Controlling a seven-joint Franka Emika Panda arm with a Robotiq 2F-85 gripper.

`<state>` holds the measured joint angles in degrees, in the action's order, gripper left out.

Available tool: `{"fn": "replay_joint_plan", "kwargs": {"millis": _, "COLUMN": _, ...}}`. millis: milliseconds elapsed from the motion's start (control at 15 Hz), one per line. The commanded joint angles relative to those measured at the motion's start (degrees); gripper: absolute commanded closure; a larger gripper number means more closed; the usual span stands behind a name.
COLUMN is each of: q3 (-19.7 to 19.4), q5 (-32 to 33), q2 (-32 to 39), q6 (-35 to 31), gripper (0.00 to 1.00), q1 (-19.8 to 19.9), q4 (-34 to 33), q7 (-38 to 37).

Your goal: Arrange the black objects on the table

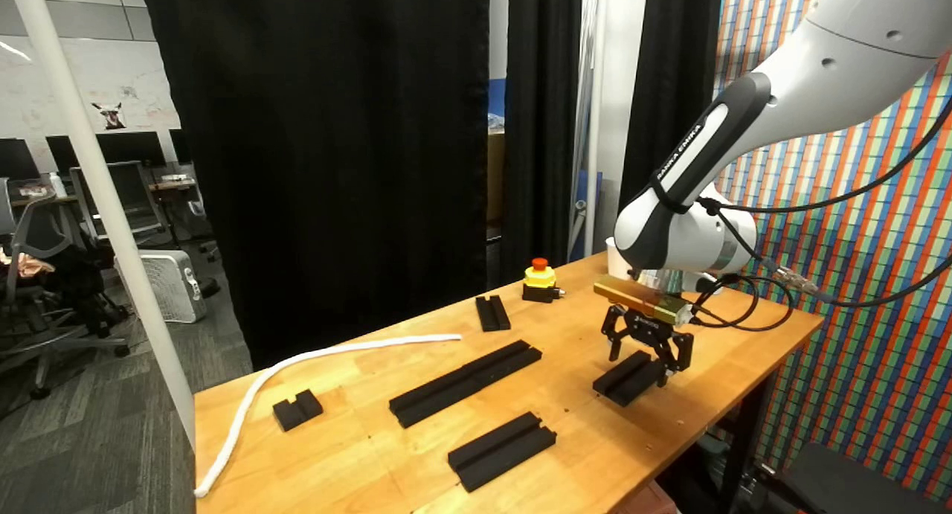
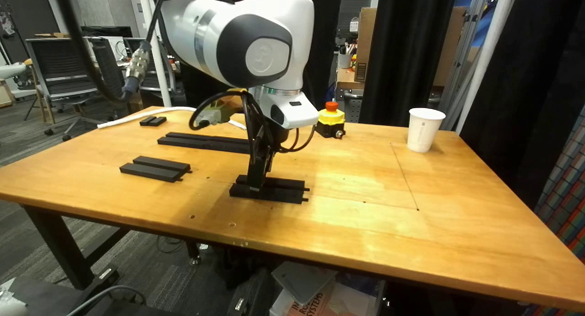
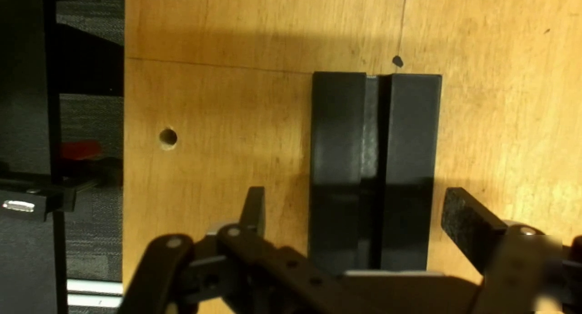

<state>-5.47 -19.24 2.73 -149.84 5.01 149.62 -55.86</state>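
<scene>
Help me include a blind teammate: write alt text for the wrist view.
An open claw straddles a grooved black block on a wooden table, with a gap between each finger and the block. A round hole shows at left.

Bright light poured over the bench [image 2: 457, 224], glare flaring across it in an exterior view! Beneath the bench, the floor [image 2: 169, 270] lay dim. In the wrist view, shadow banded the bench, and above it, part of the end effector [image 3: 357, 209] blurred!
</scene>
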Motion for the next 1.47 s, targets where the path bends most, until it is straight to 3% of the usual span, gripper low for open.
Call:
{"fn": "replay_joint_plan", "kwargs": {"millis": 0, "q3": 0.08, "q5": 4.08, "q2": 1.91, "q6": -1.99, "gripper": 0.0, "q1": -0.99, "q4": -1.0, "q7": -3.93}}
{"fn": "replay_joint_plan", "kwargs": {"millis": 533, "q3": -0.82, "q5": 11.74, "q2": 4.7, "q6": -1.6, "gripper": 0.0, "q1": -2.1, "q4": -4.32, "q7": -9.44}}
{"fn": "replay_joint_plan", "kwargs": {"millis": 1133, "q3": -0.9, "q5": 11.74, "q2": 7.37, "q6": -2.0, "gripper": 0.0, "q1": -2.62, "q4": -5.51, "q7": -10.19}}
{"fn": "replay_joint_plan", "kwargs": {"millis": 1200, "q3": -1.13, "q5": 12.38, "q2": 7.5, "q6": -2.13, "gripper": 0.17, "q1": -2.8, "q4": -5.52, "q7": -10.62}}
{"fn": "replay_joint_plan", "kwargs": {"millis": 1400, "q3": -1.23, "q5": 12.58, "q2": 7.44, "q6": -2.3, "gripper": 0.41, "q1": -3.0, "q4": -6.16, "q7": -10.96}}
